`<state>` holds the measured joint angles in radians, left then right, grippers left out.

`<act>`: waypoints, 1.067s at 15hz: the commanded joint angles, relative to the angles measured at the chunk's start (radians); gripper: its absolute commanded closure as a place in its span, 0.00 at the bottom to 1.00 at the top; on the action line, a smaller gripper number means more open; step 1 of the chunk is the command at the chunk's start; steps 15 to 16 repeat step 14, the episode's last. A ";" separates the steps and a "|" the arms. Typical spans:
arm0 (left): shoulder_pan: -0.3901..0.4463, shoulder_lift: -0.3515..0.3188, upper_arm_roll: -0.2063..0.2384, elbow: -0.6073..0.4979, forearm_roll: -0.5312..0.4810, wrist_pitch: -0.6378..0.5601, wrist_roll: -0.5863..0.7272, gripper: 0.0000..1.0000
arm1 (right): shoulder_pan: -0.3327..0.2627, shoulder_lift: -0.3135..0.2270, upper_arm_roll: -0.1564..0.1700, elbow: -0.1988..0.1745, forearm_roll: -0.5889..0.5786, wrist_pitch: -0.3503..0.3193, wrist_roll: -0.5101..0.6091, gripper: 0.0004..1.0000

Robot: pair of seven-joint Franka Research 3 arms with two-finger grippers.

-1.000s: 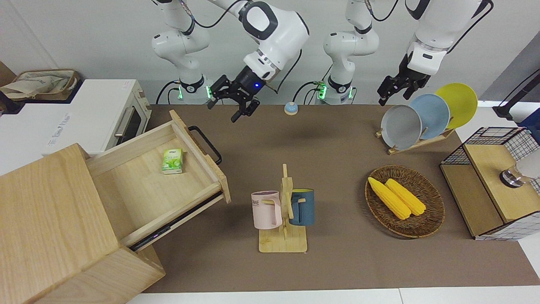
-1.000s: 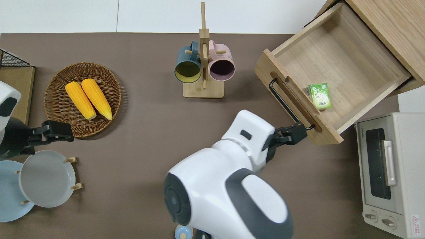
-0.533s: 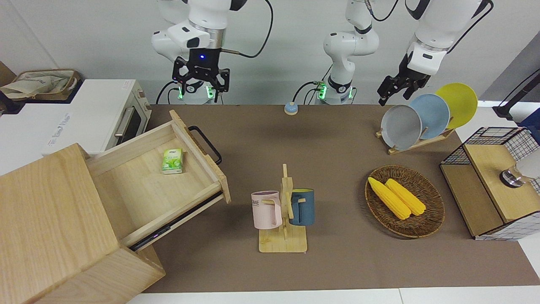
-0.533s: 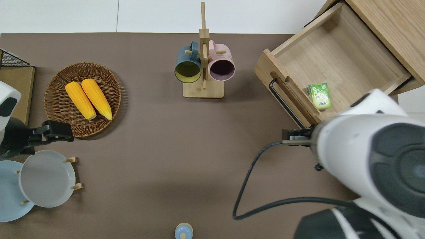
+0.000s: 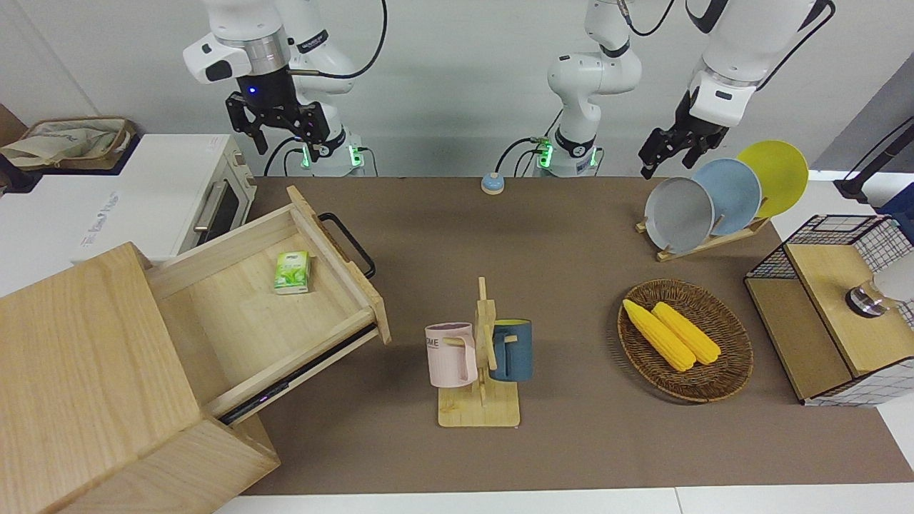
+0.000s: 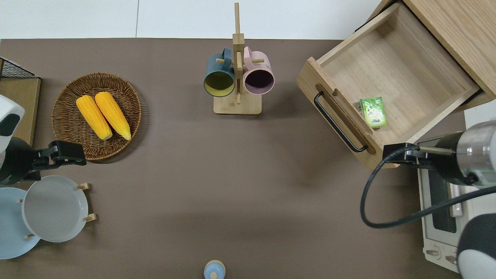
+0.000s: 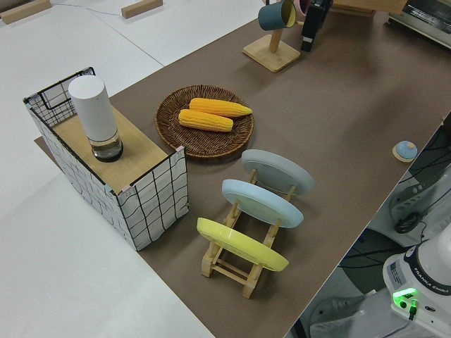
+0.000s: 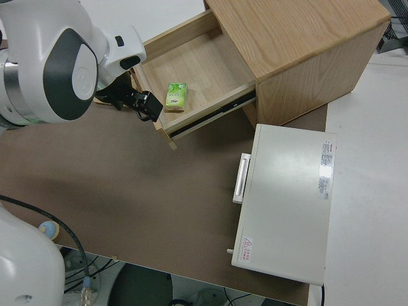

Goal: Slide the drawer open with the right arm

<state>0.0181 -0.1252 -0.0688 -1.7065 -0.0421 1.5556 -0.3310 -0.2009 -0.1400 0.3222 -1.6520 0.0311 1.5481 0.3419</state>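
Observation:
The drawer (image 5: 264,314) stands pulled far out of the pale wooden cabinet (image 5: 86,371). Its black bar handle (image 5: 348,245) faces the middle of the table and nothing touches it. A small green packet (image 5: 292,272) lies inside, near the drawer front. My right gripper (image 5: 278,128) hangs open and empty, raised high, with its blue wrist light on. In the overhead view its wrist (image 6: 465,162) sits over the toaster oven next to the drawer's nearest corner and hides the fingers. In the right side view the gripper (image 8: 137,105) overlaps the drawer's front. My left arm is parked, its gripper (image 5: 653,153) open.
A white toaster oven (image 5: 164,193) stands beside the cabinet, nearer the robots. A mug rack (image 5: 480,357) with two mugs stands mid-table. A wicker basket (image 5: 735,360) with corn, a plate rack (image 5: 721,196) and a wire-grid box (image 5: 835,307) sit toward the left arm's end.
My right arm swung away from the drawer handle toward the toaster oven end and rose higher. The drawer, the packet and the left arm have not moved.

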 commanded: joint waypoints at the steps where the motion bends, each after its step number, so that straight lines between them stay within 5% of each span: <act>1: -0.001 -0.008 0.004 0.004 -0.001 -0.015 0.009 0.01 | -0.075 -0.016 -0.020 -0.018 0.064 -0.014 -0.081 0.01; 4: -0.001 -0.008 0.004 0.004 -0.001 -0.017 0.009 0.01 | -0.094 0.000 -0.020 -0.009 0.061 -0.008 -0.080 0.01; 10: -0.001 -0.008 0.004 0.004 -0.001 -0.015 0.009 0.01 | -0.080 0.089 0.003 0.086 0.046 -0.017 -0.073 0.01; 16: -0.001 -0.008 0.004 0.004 -0.001 -0.017 0.010 0.01 | -0.054 0.091 -0.011 0.089 0.027 -0.016 -0.067 0.01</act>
